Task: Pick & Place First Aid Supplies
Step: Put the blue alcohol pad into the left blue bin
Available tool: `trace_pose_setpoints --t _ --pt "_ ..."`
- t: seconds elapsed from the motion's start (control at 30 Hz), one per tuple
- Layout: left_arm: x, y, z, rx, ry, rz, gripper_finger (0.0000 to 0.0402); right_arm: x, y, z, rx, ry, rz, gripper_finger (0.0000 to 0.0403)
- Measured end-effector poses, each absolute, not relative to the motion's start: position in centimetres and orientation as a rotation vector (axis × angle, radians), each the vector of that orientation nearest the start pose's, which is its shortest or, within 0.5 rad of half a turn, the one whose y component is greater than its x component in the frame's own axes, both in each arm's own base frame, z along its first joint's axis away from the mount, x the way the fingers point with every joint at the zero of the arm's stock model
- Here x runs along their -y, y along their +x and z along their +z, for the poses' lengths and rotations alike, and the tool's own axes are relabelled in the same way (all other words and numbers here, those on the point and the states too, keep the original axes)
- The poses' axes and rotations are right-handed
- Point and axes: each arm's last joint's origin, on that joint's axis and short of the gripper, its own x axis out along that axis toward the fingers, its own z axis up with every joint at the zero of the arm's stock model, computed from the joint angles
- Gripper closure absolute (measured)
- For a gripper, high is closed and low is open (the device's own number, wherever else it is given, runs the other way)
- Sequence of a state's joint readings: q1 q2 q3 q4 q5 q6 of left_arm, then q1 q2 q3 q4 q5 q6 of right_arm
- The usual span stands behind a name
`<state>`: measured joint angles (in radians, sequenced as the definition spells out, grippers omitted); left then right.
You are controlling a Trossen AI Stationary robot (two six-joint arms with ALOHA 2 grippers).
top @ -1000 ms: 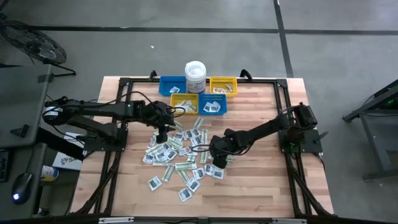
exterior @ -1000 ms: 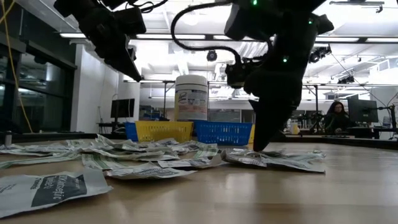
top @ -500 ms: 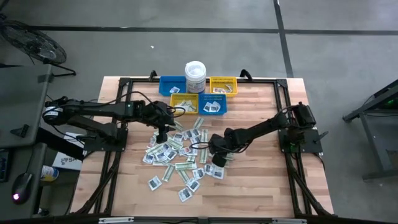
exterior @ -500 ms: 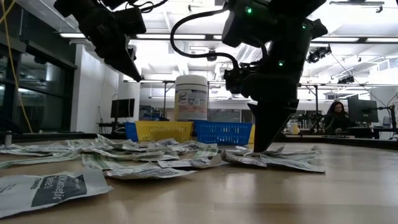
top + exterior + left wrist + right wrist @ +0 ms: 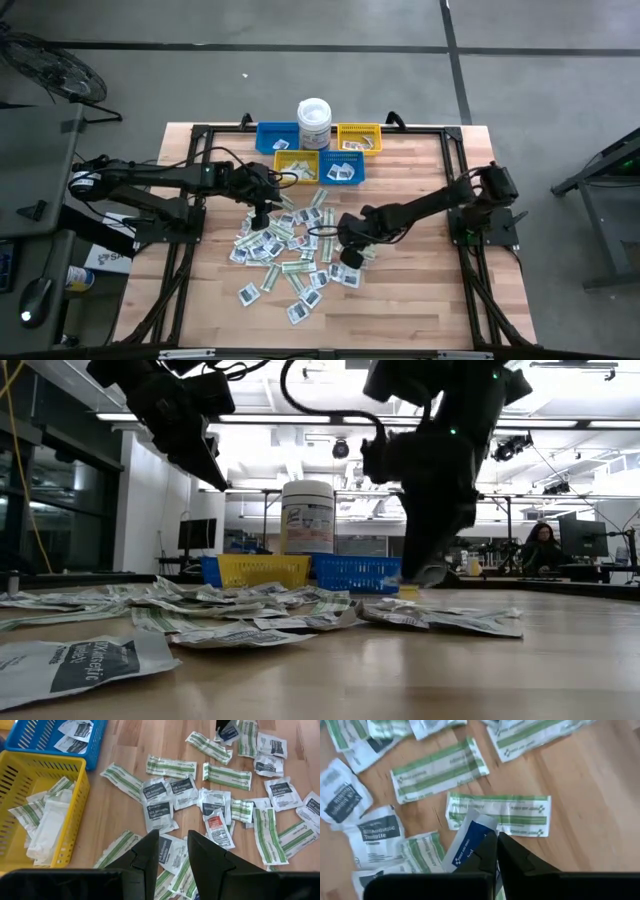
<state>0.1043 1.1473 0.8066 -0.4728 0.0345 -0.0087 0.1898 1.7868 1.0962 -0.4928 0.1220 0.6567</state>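
Observation:
The first aid supplies [image 5: 285, 250] lie scattered flat on the wooden table: white square packets with dark print and longer green-and-white strips. My right gripper [image 5: 496, 851] hangs a little above the right side of the pile [image 5: 440, 618], shut on a white packet with a blue panel [image 5: 469, 839]. My left gripper [image 5: 173, 854] stands open above the pile's far left part [image 5: 262, 208], nothing between its fingers. My right gripper pinches the white-and-blue packet by one corner [image 5: 485, 836] between its two fingertips. The fingers come from above, slanting steeply down. The packet sticks out beyond the tips, tilted and lifted clear of the strips lying under it.
At the table's far edge stand a white lidded tub [image 5: 314, 122], a blue bin [image 5: 275, 138] and a yellow bin [image 5: 358, 138], with a yellow bin [image 5: 297, 165] and a blue bin [image 5: 343, 170] in front, holding some packets. Bare wood lies right of the pile.
My right gripper has shut its fingers on a packet at the pile's right side and risen from the table, lifting that packet clear. The other packets lie as before.

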Motion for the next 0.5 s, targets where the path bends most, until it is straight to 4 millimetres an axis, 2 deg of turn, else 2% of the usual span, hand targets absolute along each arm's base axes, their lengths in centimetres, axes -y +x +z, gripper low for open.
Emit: trace_pose_setpoints --t 0.23,0.5 --pt "-2.3 22.9 24.9 -0.798 -0.093 0.081 0.0299 -5.8 33.0 18.9 -1.032 0.396 -0.33 0.0401" --pt "-2.2 23.9 26.2 -0.63 -0.159 0.032 0.0299 -5.3 33.3 22.2 -0.756 0.336 -0.425 0.0401"
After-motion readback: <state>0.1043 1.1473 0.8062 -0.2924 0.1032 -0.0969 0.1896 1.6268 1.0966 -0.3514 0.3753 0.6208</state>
